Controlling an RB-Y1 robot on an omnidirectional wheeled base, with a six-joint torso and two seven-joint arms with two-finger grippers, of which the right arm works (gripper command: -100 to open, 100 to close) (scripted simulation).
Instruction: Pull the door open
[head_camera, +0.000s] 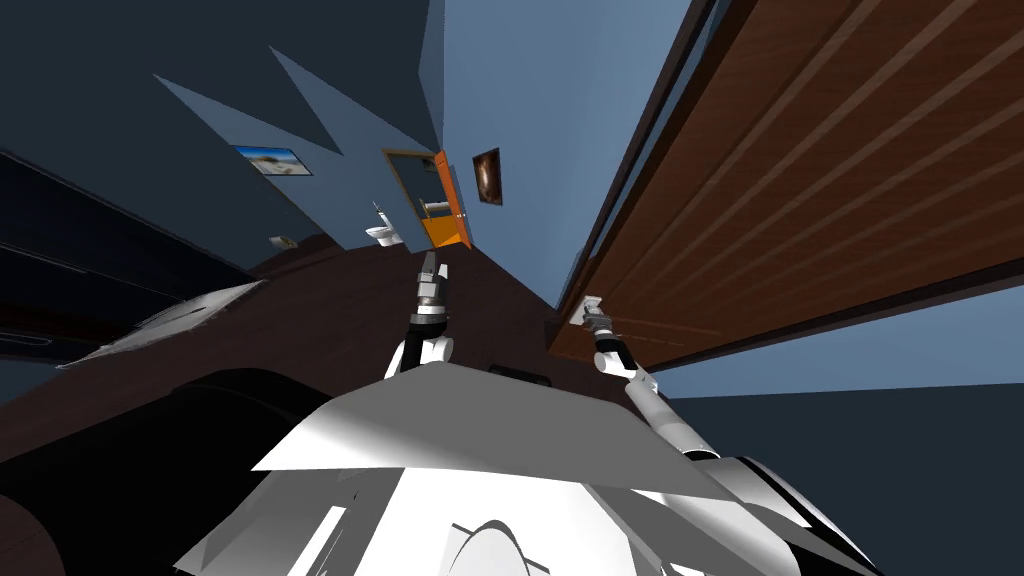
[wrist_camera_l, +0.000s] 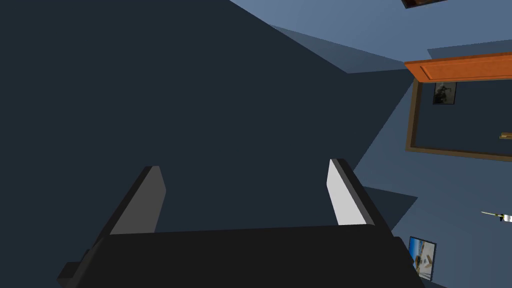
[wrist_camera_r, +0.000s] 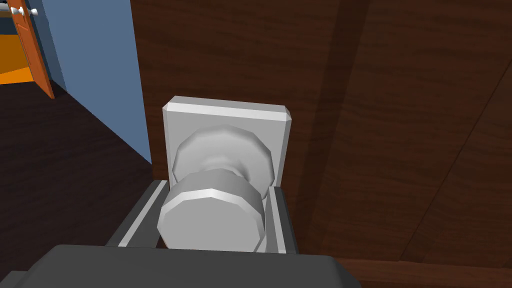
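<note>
Right wrist view places the knob squarely inside the right pincer. The jaws sit one on each side of the knob and press its rim, so I record this pincer as pinching the knob. The knob stands out from a square grey plate on the dark brown door. The plate is set just beside the door's free edge, where the blue wall begins.

Governing relation: the knob's stem runs straight out from the door face toward the pincer body, so knob and hand share one line. In my judgement the pull must run back along that line, away from the door face and toward me, then curve as the door swings. A sideways drag risks sliding the jaws off the rounded rim.

Head view shows the door on my right, with the right pincer against it at the end of an outstretched arm. The left pincer points ahead over the dark floor, well apart from the door. Its wrist view shows the left pincer with jaws spread and holding nothing. The right arm is plainly the nearer one.
</note>
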